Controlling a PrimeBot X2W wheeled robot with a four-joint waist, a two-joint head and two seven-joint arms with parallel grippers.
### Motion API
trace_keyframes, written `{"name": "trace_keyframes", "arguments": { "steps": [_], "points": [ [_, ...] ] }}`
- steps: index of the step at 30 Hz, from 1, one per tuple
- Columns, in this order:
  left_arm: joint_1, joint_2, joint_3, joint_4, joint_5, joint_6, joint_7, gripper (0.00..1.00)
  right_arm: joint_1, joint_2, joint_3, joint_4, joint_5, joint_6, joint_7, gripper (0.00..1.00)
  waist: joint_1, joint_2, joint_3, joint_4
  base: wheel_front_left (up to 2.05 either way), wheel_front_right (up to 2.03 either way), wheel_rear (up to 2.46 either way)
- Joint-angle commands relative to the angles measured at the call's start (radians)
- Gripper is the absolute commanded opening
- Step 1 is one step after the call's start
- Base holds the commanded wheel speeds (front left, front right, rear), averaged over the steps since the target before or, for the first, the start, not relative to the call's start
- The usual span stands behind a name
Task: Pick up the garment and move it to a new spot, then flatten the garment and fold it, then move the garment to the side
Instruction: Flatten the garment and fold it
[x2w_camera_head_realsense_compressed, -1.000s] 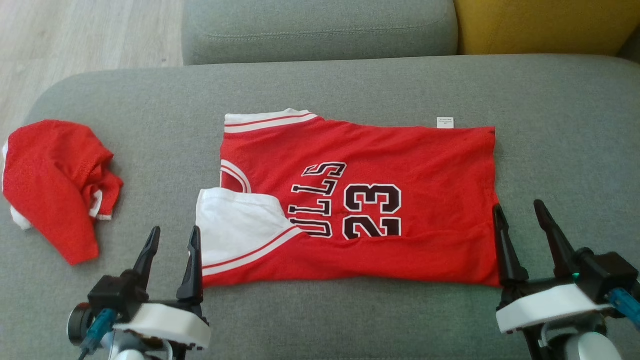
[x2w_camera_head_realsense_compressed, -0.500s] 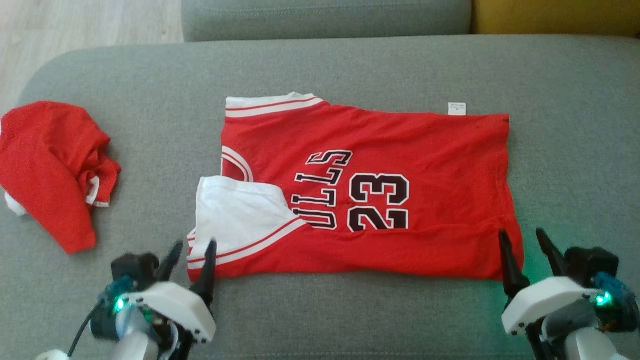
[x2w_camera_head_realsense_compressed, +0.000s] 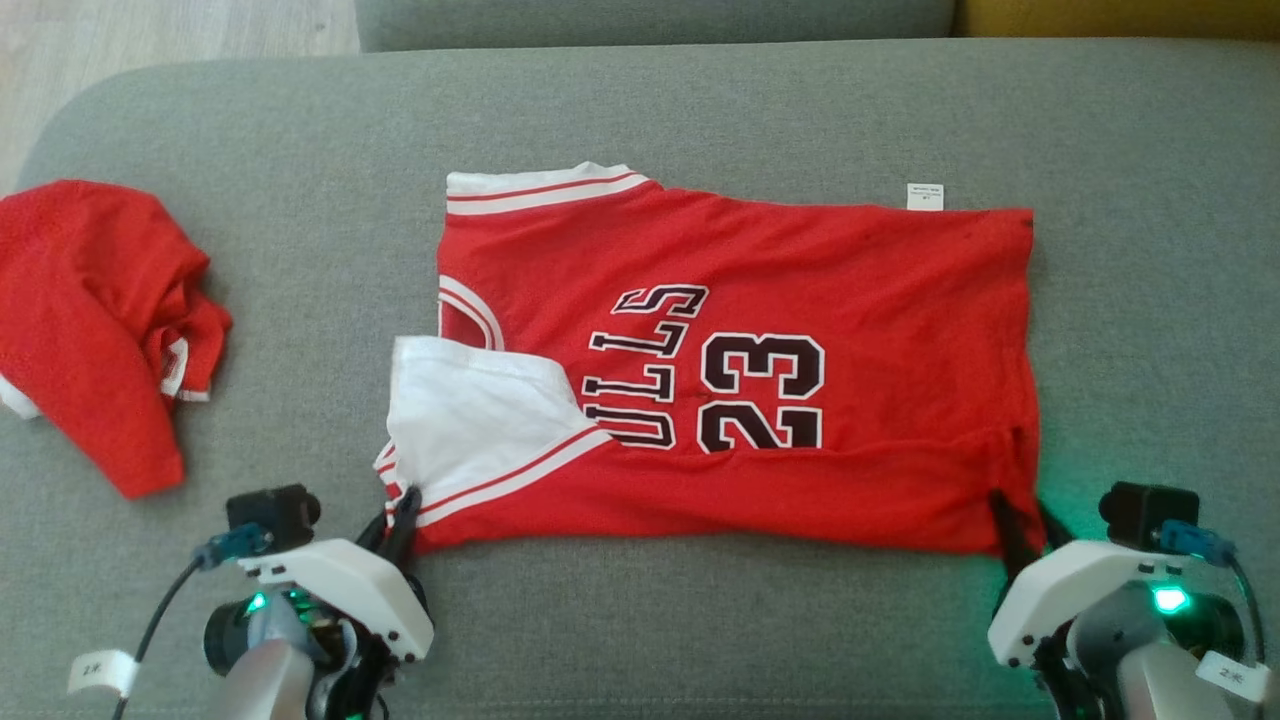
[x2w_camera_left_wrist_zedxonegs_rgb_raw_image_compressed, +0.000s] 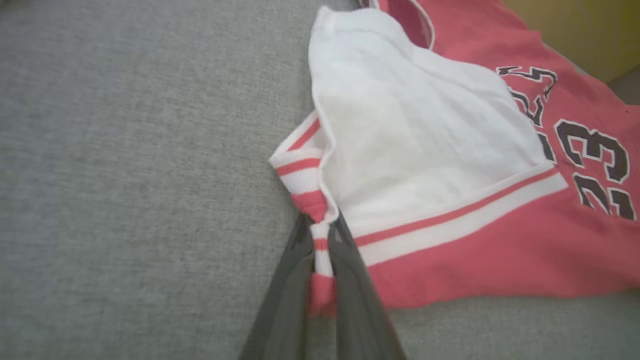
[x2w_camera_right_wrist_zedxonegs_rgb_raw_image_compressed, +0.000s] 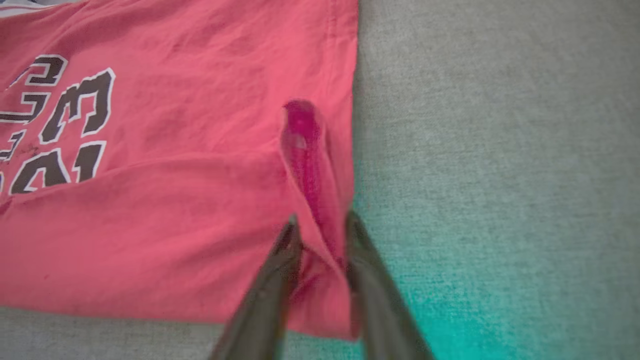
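A red basketball jersey (x2w_camera_head_realsense_compressed: 740, 350) lies spread sideways across the middle of a grey sofa (x2w_camera_head_realsense_compressed: 700, 110) cushion. Its near long edge is folded over in a strip, and a white lining flap shows at the armhole end. A second red garment (x2w_camera_head_realsense_compressed: 95, 310) sits crumpled well apart at the robot's left. The jersey looks thin, light and limp, a mesh likely to sag and slide on itself rather than hold a shape. By that judgement it is best taken at its two near corners, where stitched trim and hem give the claws something firmer to bite, and lifted evenly to keep the edge taut. The left claw (x2w_camera_head_realsense_compressed: 402, 512) is pinched tight on the striped armhole trim at the near left corner, with the trim drawn up between its fingers. The right claw (x2w_camera_head_realsense_compressed: 1020, 512) stands narrow astride a raised ridge of hem at the near right corner, and whether it bites yet cannot be told. Both wrists sit low at the near edge of the cushion, fingers pointing away from the robot and slanting down to the fabric.
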Motion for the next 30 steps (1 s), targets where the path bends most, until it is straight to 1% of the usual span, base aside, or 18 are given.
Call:
{"name": "trace_keyframes", "arguments": {
  "steps": [1,3,6,9,12,16,21,27,28,29,30],
  "points": [
    [-0.02,0.011,0.02,-0.008,0.002,-0.005,-0.005,0.0,-0.022,-0.005,0.029,-0.021,0.01,-0.001,-0.004,0.0,0.0,-0.0001,-0.001,0.001,0.0,0.0,0.0],
    [-0.02,0.017,0.017,-0.013,0.01,-0.005,-0.027,0.0,-0.019,-0.005,0.027,-0.028,0.015,-0.001,-0.012,0.0,0.0,-0.0001,-0.004,0.001,0.0,0.0,0.0],
    [-0.009,0.022,0.023,-0.04,0.017,0.009,-0.067,0.0,-0.01,-0.004,0.024,-0.052,0.026,-0.001,-0.032,0.0,0.0,-0.0001,-0.012,0.002,0.0,0.0,0.0],
    [0.018,0.029,0.032,-0.086,0.021,0.026,-0.096,0.0,0.009,-0.004,0.016,-0.08,0.03,-0.001,-0.037,0.0,0.0,-0.0001,-0.024,0.003,0.0,0.0,0.0],
    [0.057,0.039,0.035,-0.155,0.025,0.044,-0.101,0.0,0.039,-0.004,0.004,-0.109,0.031,-0.001,-0.022,0.0,0.0,-0.0001,-0.038,0.006,0.0,0.0,0.0],
    [0.137,0.049,0.04,-0.267,0.022,0.078,-0.08,0.0,0.08,-0.004,-0.013,-0.138,0.025,-0.001,0.008,0.0,0.0,-0.0001,-0.059,0.005,0.0,0.0,0.0],
    [0.249,0.047,0.038,-0.401,0.007,0.123,-0.022,0.0,0.123,-0.016,-0.038,-0.16,0.021,-0.001,0.035,0.0,0.0,-0.0001,-0.087,0.008,0.0,0.0,0.0],
    [0.326,0.053,0.027,-0.488,0.002,0.157,0.034,0.0,0.151,-0.019,-0.056,-0.174,0.022,-0.001,0.053,0.0,0.0,-0.0001,-0.104,0.013,0.0,0.0,0.0],
    [0.327,0.053,0.023,-0.49,0.004,0.16,0.039,0.0,0.153,-0.018,-0.059,-0.174,0.024,-0.001,0.053,0.2,0.0,-0.0001,-0.106,0.015,0.0,0.0,0.0],
    [0.326,0.053,0.02,-0.489,0.006,0.163,0.044,0.6,0.155,-0.018,-0.061,-0.174,0.025,-0.001,0.054,0.92,0.0,-0.0001,-0.106,0.016,0.0,0.0,0.0],
    [0.326,0.053,0.02,-0.489,0.006,0.163,0.044,0.6,0.155,-0.018,-0.061,-0.174,0.025,-0.001,0.054,0.92,0.0,-0.0001,-0.106,0.016,0.0,0.0,0.0]
  ]
}}
